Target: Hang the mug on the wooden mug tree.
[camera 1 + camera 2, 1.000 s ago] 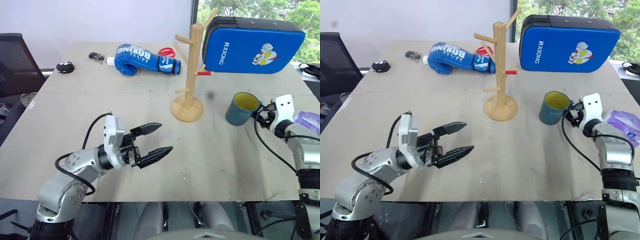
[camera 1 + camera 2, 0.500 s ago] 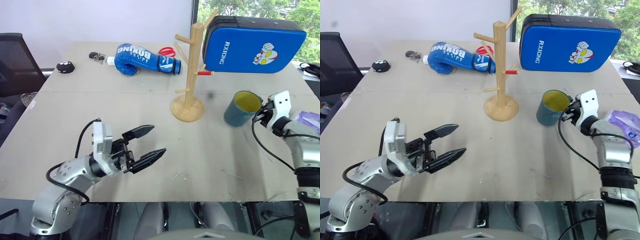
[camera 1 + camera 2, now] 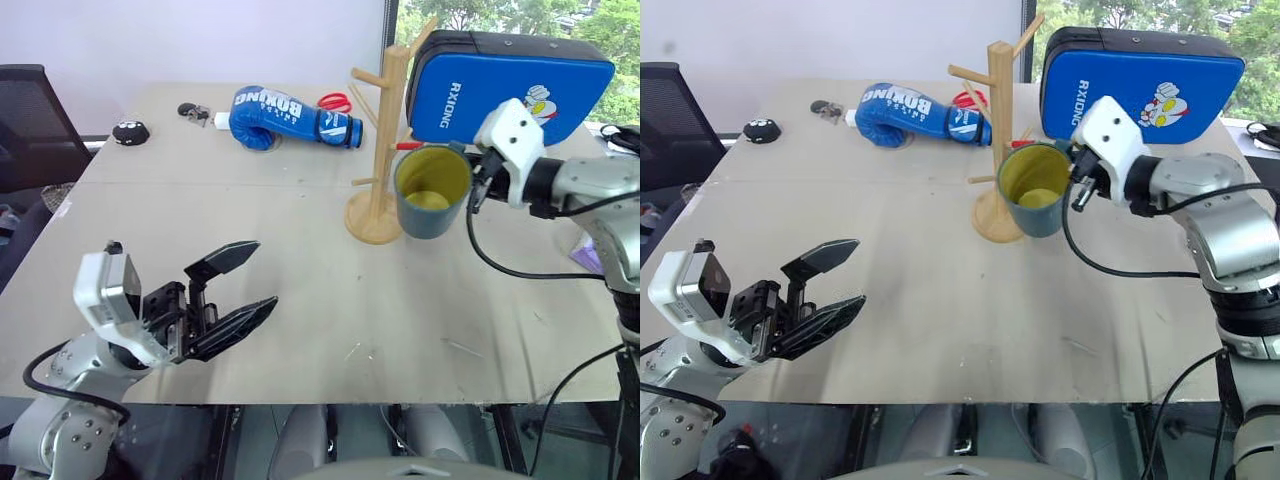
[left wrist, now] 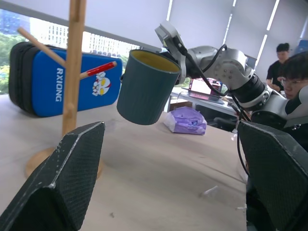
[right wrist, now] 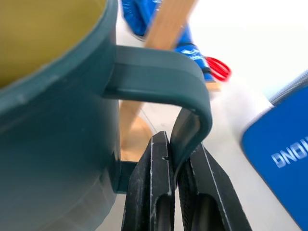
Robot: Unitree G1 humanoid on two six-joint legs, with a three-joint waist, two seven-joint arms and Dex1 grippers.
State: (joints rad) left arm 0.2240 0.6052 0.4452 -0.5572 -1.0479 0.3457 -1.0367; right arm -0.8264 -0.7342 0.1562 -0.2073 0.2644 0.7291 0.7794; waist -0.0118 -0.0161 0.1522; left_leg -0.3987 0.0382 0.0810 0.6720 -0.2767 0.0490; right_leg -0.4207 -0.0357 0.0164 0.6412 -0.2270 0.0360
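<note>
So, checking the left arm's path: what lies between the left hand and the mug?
Only bare tabletop, seen from the head views, separates the open left hand from the lifted mug.

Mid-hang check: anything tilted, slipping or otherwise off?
Only the mug stands out: it hangs tilted in the air beside the wooden mug tree, with the right gripper pinching just its thin handle.

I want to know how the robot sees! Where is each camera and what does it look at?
Head eyes: look down over table, both arms, left gripper open.
Left wrist: looks between its fingers at mug and mug tree.
Right wrist: right gripper pinching the handle.
All share mug and tree.
</note>
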